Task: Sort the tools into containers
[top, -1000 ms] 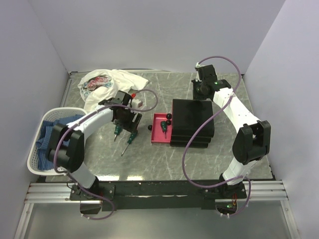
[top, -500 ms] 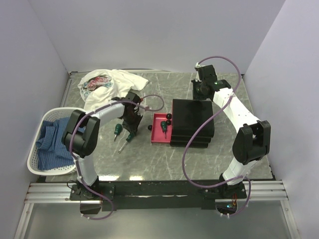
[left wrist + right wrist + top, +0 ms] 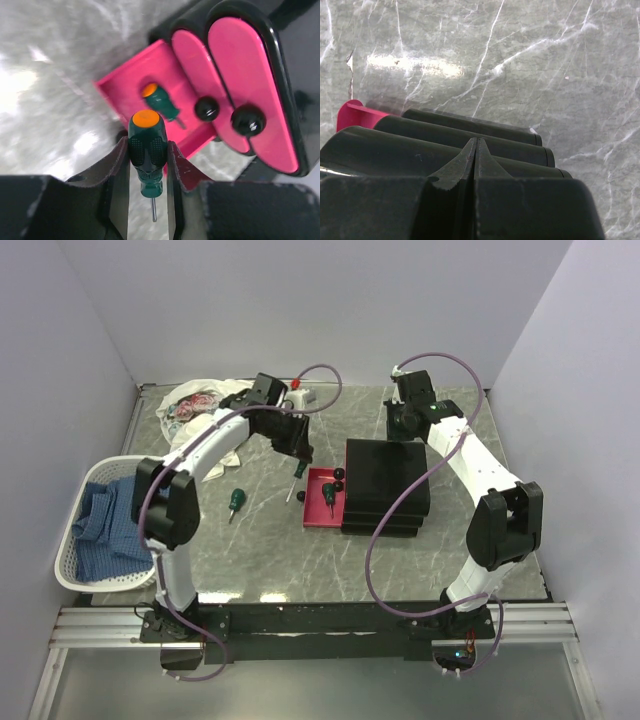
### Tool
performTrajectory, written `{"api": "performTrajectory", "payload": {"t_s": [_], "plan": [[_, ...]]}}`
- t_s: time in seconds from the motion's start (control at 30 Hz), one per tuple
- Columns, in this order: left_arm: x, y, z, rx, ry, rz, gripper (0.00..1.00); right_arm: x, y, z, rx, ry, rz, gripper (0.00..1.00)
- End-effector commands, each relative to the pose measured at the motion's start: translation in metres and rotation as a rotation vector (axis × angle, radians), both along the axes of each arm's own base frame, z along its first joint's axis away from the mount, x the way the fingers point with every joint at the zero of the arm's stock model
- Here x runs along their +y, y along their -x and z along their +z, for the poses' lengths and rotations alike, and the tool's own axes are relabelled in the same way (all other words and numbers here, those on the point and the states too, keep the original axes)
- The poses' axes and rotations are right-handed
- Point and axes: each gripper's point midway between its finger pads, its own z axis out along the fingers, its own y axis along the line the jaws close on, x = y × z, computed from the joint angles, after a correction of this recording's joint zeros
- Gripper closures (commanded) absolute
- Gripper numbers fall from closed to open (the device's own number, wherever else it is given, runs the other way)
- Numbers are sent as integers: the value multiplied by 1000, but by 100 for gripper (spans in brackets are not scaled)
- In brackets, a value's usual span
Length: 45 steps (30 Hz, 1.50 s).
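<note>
My left gripper is shut on a green-handled screwdriver and holds it above the table, just left of the open pink drawer. In the left wrist view the orange-capped screwdriver sits between the fingers, shaft pointing down. A second green screwdriver lies inside the open drawer. A third lies on the table to the left. The black drawer unit stands at centre right. My right gripper is shut and empty, at the unit's back edge.
A white patterned cloth lies at the back left. A white lattice basket with blue cloth stands at the left edge. Two shut pink drawer fronts with round black knobs face left beside the open drawer.
My left gripper closed on one of two screwdrivers lying on the table, lifted it and carried it back and right toward the open drawer. The right arm has not moved.
</note>
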Motion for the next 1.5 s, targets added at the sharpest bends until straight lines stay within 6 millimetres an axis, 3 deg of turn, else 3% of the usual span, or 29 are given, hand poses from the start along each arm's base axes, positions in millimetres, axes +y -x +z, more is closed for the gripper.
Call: {"api": "performTrajectory", "payload": {"t_s": [0.0, 0.37, 0.77, 0.87, 0.9, 0.93, 0.97, 1.13, 1.27, 1.47], "plan": [[-33, 12, -14, 156, 106, -47, 98, 6, 31, -9, 94, 10, 51, 100], [-73, 17, -32, 210, 128, -75, 98, -4, 45, -12, 94, 39, 34, 100], [-66, 12, -62, 227, 34, -6, 95, -6, 43, -13, 92, 47, 30, 100], [-63, 12, -63, 216, 15, 8, 89, -6, 41, -12, 89, 47, 29, 100], [-62, 11, -63, 215, 10, 11, 82, -5, 40, -11, 87, 49, 30, 100], [-61, 10, -64, 213, 3, 18, 66, -5, 39, -12, 90, 49, 30, 100], [-60, 10, -65, 211, -5, 23, 60, -4, 38, -11, 84, 47, 31, 100], [-60, 1, -55, 174, -9, 28, 43, -4, 34, -10, 87, 48, 30, 100], [-57, -3, -40, 126, -16, 33, 39, -3, 32, -10, 85, 49, 30, 100], [-37, -14, -15, 28, -43, 67, 34, -5, 31, -9, 83, 57, 30, 100]]}}
